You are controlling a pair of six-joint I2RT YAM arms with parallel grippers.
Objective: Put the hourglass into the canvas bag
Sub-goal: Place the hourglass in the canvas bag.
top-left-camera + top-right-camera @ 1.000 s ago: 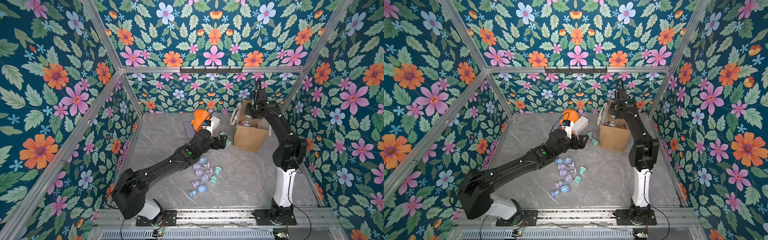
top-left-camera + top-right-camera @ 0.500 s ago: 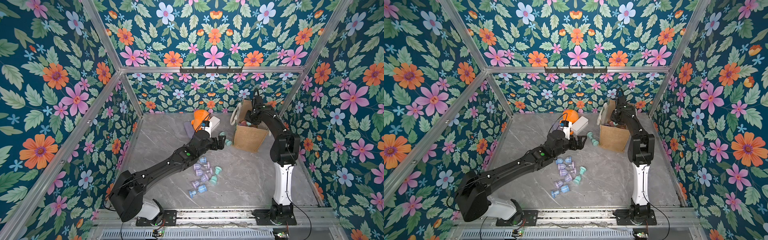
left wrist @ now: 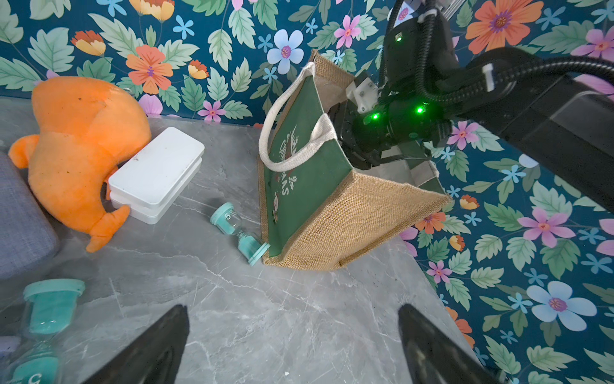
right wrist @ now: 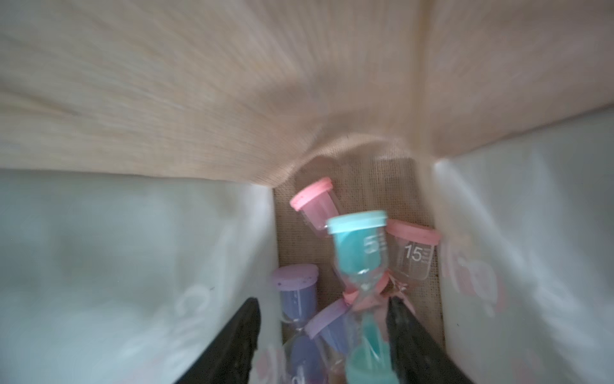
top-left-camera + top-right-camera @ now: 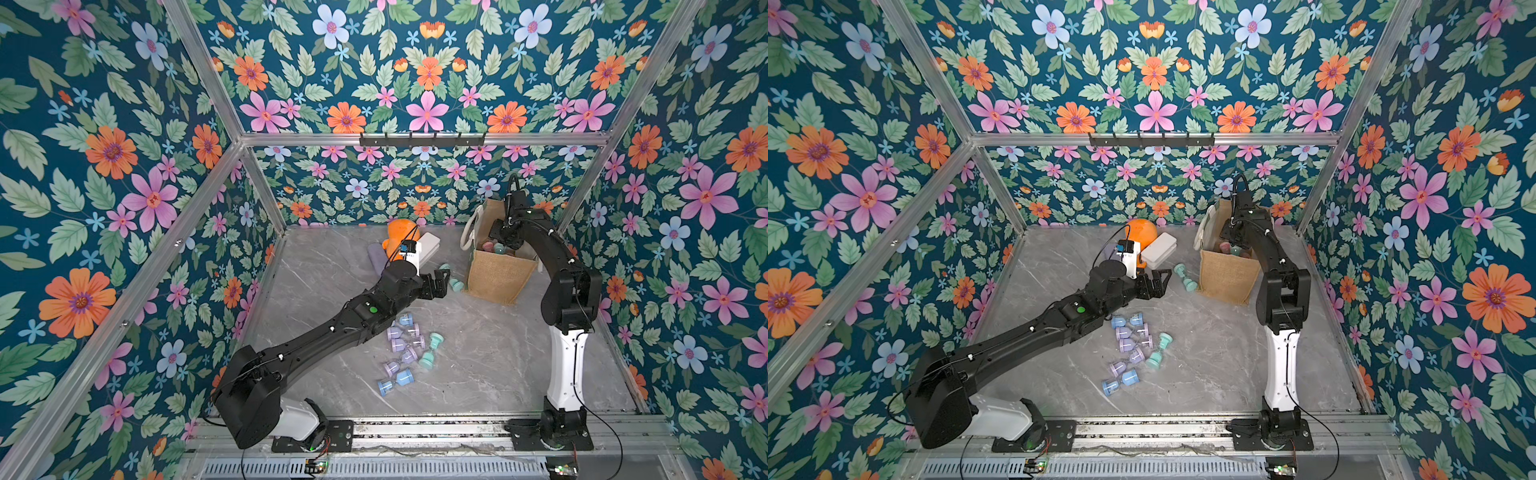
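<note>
The canvas bag [image 5: 498, 278] [image 5: 1227, 276] [image 3: 349, 212] stands at the back right of the table. My right gripper [image 4: 324, 302] [image 5: 500, 241] reaches down inside it, open. A teal hourglass [image 4: 360, 246] lies loose between its fingers, close to one of them, on top of pink and purple hourglasses in the bag. My left gripper [image 3: 292, 308] [image 5: 442, 278] hovers open and empty over the table, just left of the bag. Another teal hourglass [image 3: 239, 232] [image 5: 452, 276] lies against the bag's foot. Several more hourglasses [image 5: 405, 349] [image 5: 1136, 353] lie in a cluster at mid table.
An orange plush toy [image 5: 397, 237] [image 3: 79, 146], a white flat box [image 5: 430, 245] [image 3: 156, 173] and a grey cushion [image 3: 20, 216] sit at the back, left of the bag. Flowered walls close in the table on three sides.
My right gripper has gone down deeper into the bag and opened, letting go of the teal hourglass. The left arm has hardly moved.
</note>
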